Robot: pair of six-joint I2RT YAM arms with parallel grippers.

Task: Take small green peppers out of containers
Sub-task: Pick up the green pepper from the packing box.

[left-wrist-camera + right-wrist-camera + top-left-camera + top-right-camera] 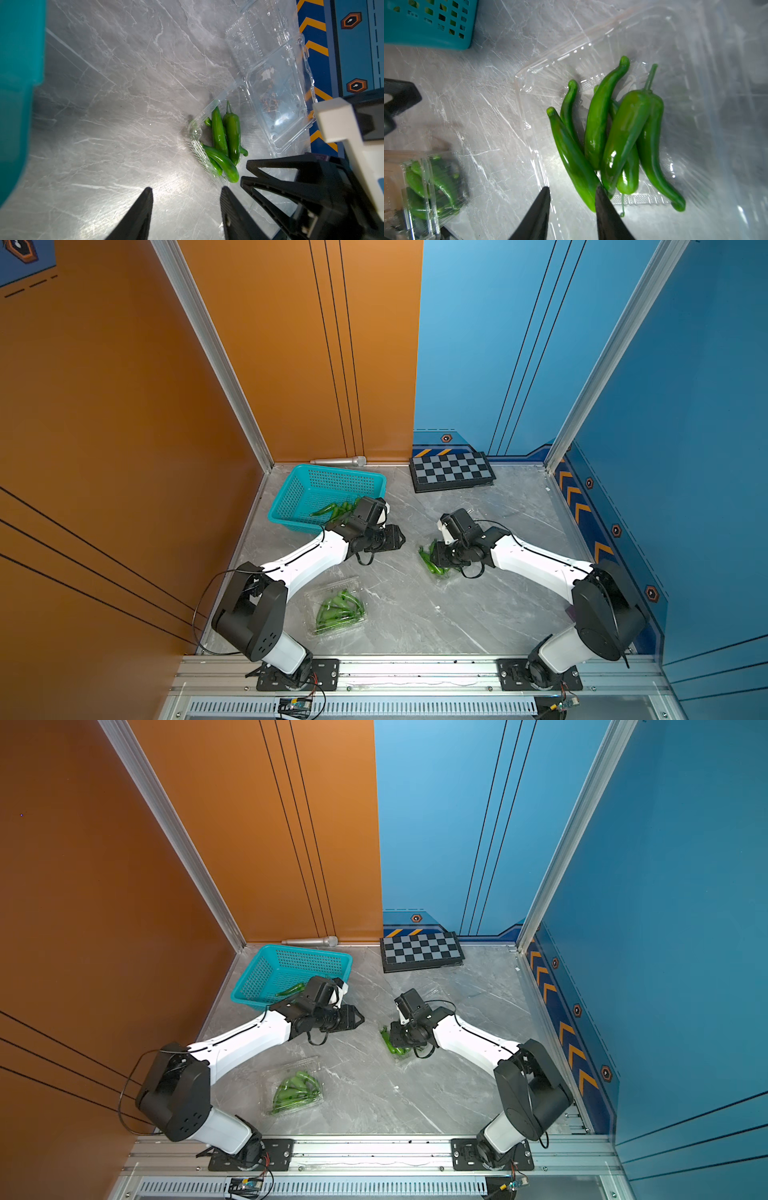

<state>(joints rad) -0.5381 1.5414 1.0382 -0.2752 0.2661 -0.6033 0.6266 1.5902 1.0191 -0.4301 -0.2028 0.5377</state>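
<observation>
Right wrist view: my right gripper (573, 188) sits at the rim of the open clamshell (527, 68). Jaws part-way apart, one finger above the end of the nearest green pepper (571, 153), nothing clamped. Remaining peppers piled just beyond, inside the box. My left gripper (186, 188) hangs released and empty near the teal basket (328, 485).

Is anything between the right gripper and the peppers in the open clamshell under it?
Nothing visible blocks it. The lid lies folded open, and the peppers lie uncovered below the tips of the right gripper. Only the low clear wall of the container runs beside one finger.
</observation>
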